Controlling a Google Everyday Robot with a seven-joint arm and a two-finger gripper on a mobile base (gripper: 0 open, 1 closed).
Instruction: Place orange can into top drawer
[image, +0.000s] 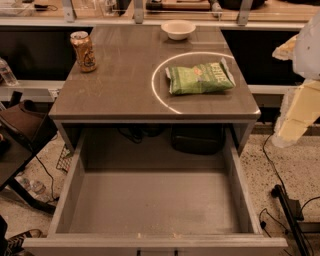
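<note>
The orange can (83, 51) stands upright on the grey table top (120, 85), near its back left corner. The top drawer (150, 200) is pulled wide open below the table's front edge, and a black case and cables lie at its back. My gripper (296, 114) hangs at the right edge of the view, beyond the table's right side and far from the can. It holds nothing that I can see.
A green chip bag (200, 77) lies on the right half of the table top. A white bowl (178, 29) sits at the back edge. A dark bag (22, 125) lies on a raised black surface at the left, with a cable hanging to the floor, and a black stand foot (282, 200) is at the right.
</note>
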